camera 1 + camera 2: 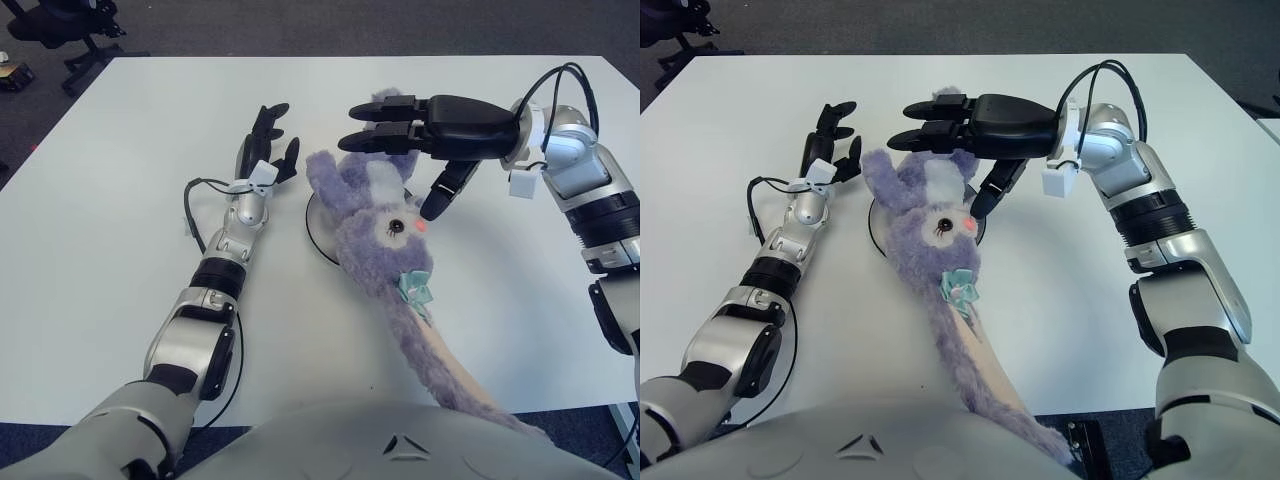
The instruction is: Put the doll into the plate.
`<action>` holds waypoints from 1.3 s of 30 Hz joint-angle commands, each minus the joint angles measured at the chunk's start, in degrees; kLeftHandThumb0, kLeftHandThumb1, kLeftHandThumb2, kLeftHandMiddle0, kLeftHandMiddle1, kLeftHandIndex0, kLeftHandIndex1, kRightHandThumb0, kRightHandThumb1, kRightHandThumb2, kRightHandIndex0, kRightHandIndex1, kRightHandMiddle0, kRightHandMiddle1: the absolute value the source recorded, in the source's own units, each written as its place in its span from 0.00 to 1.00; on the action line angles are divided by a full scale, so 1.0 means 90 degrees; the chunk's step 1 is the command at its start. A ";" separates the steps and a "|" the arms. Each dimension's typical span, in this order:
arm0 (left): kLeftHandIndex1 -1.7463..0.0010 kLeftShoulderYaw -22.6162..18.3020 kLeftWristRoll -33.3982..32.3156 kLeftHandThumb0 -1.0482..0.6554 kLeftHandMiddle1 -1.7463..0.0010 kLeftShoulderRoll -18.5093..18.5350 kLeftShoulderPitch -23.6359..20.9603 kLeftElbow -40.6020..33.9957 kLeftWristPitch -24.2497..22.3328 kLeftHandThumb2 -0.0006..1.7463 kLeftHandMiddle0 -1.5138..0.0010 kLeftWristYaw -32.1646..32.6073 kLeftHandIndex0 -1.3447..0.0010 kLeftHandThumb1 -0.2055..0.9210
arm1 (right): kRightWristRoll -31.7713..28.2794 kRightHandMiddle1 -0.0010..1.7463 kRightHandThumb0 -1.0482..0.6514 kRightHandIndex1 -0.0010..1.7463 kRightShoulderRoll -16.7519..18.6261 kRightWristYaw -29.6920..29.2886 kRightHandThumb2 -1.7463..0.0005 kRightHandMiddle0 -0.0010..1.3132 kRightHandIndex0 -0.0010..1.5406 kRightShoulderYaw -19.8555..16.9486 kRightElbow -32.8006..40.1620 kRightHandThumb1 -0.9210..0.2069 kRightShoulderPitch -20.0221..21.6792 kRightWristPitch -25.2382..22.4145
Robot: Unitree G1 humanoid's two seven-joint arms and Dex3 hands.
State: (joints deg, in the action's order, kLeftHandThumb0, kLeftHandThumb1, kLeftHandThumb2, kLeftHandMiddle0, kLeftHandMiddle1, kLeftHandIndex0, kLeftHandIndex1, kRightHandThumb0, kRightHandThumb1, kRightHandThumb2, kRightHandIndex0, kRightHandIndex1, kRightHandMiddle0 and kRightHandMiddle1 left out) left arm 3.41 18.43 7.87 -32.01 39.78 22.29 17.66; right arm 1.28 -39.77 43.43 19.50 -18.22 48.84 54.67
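Tabletop (pixel 110 240): white, carries everything.
Doll (pixel 385 240): purple plush (teal bow at the neck), head over the plate, long body trailing toward the near edge.
Plate (pixel 316 226): mostly hidden under the doll's head.
Left hand (pixel 266 143): fingers loosely spread, empty, left of the doll.
Right hand (pixel 420 128): fingers open above the doll's ears, holding nothing.

A white table (pixel 120 140) carries a plate (pixel 318 232), with the purple doll (pixel 375 235) sprawled across it.
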 commanded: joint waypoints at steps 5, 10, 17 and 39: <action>0.58 0.0005 -0.0016 0.35 0.42 0.0020 -0.0130 0.0064 0.0096 0.46 0.85 0.0082 0.84 1.00 | -0.0504 0.00 0.51 0.00 -0.0170 0.0373 0.86 0.04 0.00 -0.0426 -0.0434 0.00 0.0343 0.0111; 0.58 -0.0001 -0.0026 0.35 0.43 0.0030 -0.0134 0.0095 0.0128 0.46 0.85 0.0078 0.84 1.00 | -0.0474 0.00 0.51 0.00 -0.0136 0.0445 0.85 0.03 0.00 -0.0635 -0.0740 0.00 0.0539 0.0248; 0.59 -0.0029 -0.0066 0.34 0.45 0.0087 -0.0121 0.0120 0.0183 0.46 0.85 0.0028 0.85 1.00 | 0.1327 0.01 0.39 0.01 -0.0093 -0.0948 0.89 0.07 0.03 -0.1326 -0.1373 0.00 0.0749 0.0415; 0.60 -0.0213 -0.0384 0.34 0.46 0.0393 0.0022 0.0125 0.0335 0.46 0.83 -0.0316 0.84 1.00 | 0.2221 0.05 0.22 0.01 0.0524 -0.3730 0.94 0.25 0.24 -0.1789 -0.1932 0.00 0.0112 -0.0616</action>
State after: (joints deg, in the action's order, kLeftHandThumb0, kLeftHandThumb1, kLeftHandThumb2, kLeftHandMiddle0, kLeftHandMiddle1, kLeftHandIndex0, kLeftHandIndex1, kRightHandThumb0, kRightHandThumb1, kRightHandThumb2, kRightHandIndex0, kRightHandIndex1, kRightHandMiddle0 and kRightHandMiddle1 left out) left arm 2.09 15.74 10.47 -32.20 41.10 25.27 15.54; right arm 23.39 -35.18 9.86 4.55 -36.94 50.95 52.09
